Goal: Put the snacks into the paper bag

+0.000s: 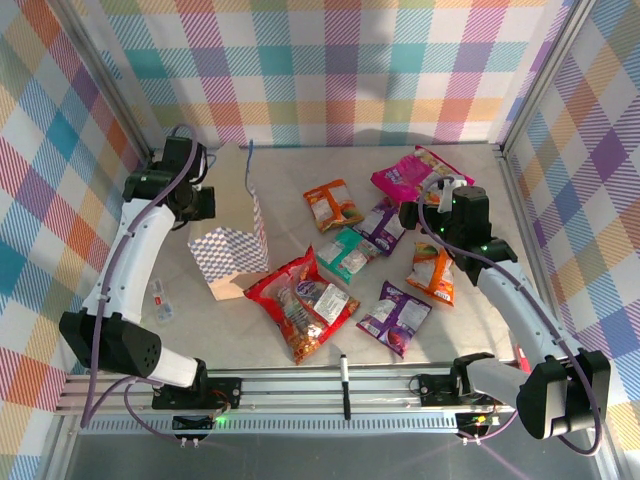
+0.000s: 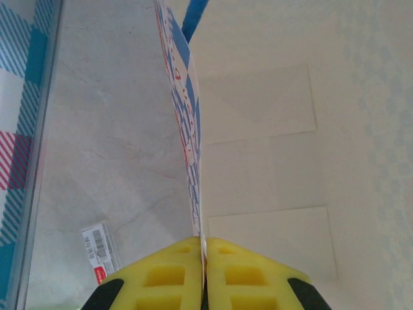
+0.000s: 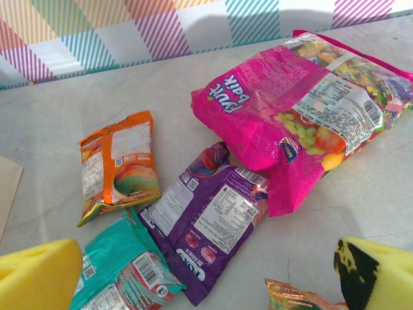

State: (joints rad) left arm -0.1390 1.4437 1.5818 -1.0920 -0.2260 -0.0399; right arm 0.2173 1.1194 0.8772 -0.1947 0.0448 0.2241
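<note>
The paper bag [image 1: 232,250] stands at the left with its tan panel raised. My left gripper [image 1: 205,200] is shut on the bag's thin edge [image 2: 193,135], and its yellow pads [image 2: 171,274] pinch the paper from both sides. A blue cord handle [image 2: 192,16] shows at the top. The snacks lie spread on the table: a pink packet [image 1: 415,172], orange [image 1: 334,204], purple [image 1: 380,222], teal [image 1: 347,252], red [image 1: 300,300], a second orange [image 1: 432,272] and a second purple [image 1: 395,318]. My right gripper [image 3: 206,284] hangs open above the purple packet [image 3: 210,223], beside the pink packet [image 3: 303,110].
A black marker pen [image 1: 344,385] lies near the front rail. A small clear wrapper [image 1: 161,298] lies left of the bag, also in the left wrist view [image 2: 100,252]. Checked walls close in the table on three sides.
</note>
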